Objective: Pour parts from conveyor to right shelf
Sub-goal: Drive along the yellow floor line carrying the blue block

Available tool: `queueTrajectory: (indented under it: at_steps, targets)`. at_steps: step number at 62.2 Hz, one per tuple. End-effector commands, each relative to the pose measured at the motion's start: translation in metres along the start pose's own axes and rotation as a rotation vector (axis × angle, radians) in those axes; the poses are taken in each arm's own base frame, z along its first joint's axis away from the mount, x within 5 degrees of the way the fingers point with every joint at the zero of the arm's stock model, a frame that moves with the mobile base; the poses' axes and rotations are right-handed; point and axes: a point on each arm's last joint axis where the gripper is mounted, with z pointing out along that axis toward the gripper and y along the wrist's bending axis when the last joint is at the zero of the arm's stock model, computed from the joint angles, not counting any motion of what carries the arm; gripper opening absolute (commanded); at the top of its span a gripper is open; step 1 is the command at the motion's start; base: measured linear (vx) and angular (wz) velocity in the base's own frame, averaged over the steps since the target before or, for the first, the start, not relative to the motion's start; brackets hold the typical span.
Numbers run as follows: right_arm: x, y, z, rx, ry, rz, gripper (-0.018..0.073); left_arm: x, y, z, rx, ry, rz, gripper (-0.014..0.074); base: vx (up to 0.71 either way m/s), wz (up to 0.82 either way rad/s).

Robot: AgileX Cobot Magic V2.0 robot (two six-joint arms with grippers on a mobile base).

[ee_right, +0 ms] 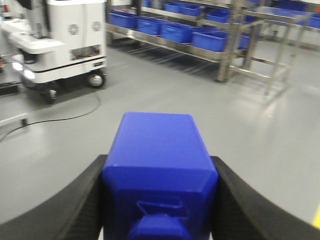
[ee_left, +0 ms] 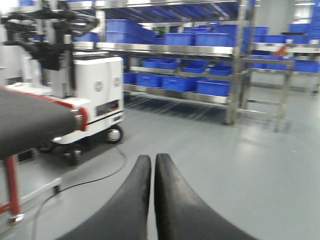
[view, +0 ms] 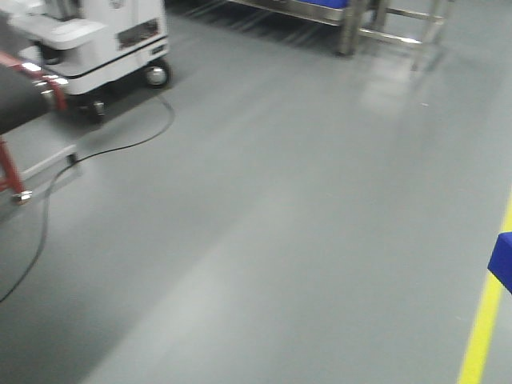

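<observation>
Right end effector [ee_right: 160, 167] is clamped on the blue block [ee_right: 159, 150], which sits squarely between both pads with its nub face toward the camera. Left end effector [ee_left: 152, 167] is pinched closed on nothing. This looks like the carry leg: part picked, not yet delivered. The conveyor [ee_left: 35, 117] sits to the left, beside a white mobile robot [ee_left: 97, 85]. Far across the floor stands the steel shelf [ee_left: 200, 49] with its blue bins [ee_left: 212, 87]. The next move calls for closing that gap, lining up over a bin, then tipping the block out.
</observation>
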Motion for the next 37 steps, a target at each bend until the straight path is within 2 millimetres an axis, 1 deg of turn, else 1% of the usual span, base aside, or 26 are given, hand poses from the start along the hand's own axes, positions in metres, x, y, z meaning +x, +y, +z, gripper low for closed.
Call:
queueTrajectory:
  at_steps: [1,20,37]
  targets:
    - [-0.0146,-0.0025,-0.0018,0.026,-0.090,-0.003,-0.0006,0.0029,-0.0001,-0.0001,-0.001,-0.053,-0.009,-0.0006,-0.16,-0.71]
    - [-0.0146,-0.0025,-0.0018,0.026,-0.090,-0.003,-0.0006,0.0029,-0.0001,-0.0001,-0.001,-0.053,-0.009,-0.0006,-0.13,-0.69]
    - [-0.0146,-0.0025,-0.0018,0.026,-0.090,-0.003,-0.0006,0.0029,-0.0001,-0.0001,-0.001,-0.053,-0.009,-0.0006,0.00,-0.66]
